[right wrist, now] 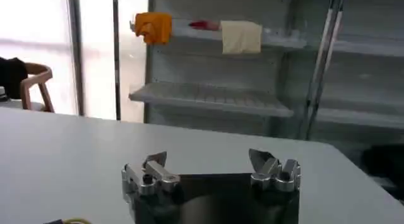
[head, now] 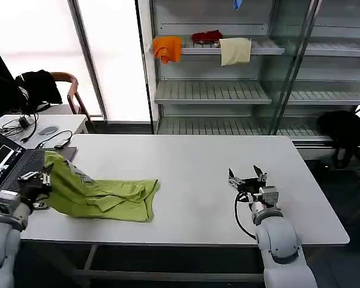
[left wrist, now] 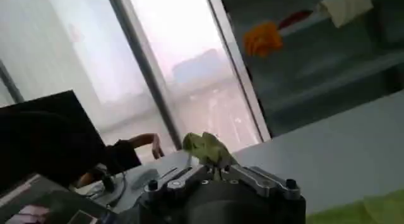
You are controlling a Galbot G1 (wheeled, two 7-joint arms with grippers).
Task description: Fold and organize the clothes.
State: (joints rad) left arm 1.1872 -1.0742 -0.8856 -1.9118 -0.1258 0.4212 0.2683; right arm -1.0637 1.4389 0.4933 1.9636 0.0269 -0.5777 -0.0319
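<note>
Where the fingers of the left gripper (head: 44, 177) meet, they are clenched on a raised fold of the T-shirt (head: 102, 197), a tuft of the green cloth (left wrist: 207, 148) standing up between them in the left wrist view. Left gripper: at the left end of the table (head: 192, 162), near the front edge, holding one end of the shirt lifted off the surface. T-shirt: lime yellow-green, bunched and creased; the lifted end slopes down from the gripper, and the remainder lies flat on the table, trailing toward the middle.

Right gripper (head: 247, 178): fingers spread apart and empty, a clear gap between the two tips (right wrist: 154, 161) in the right wrist view. It sits low over the right half of the table, well apart from the shirt, with a black cable (head: 239, 216) looping behind the wrist.

Laptop (head: 9, 161): at the table's left edge, just beside the left gripper. Shelving unit (head: 228, 90): behind the table, carrying an orange cloth (head: 167, 48), a red cloth (head: 207, 36) and a cream cloth (head: 235, 51) on an upper shelf. Wooden chair (head: 69, 90): far left, with a black garment (head: 39, 85) draped on it.
</note>
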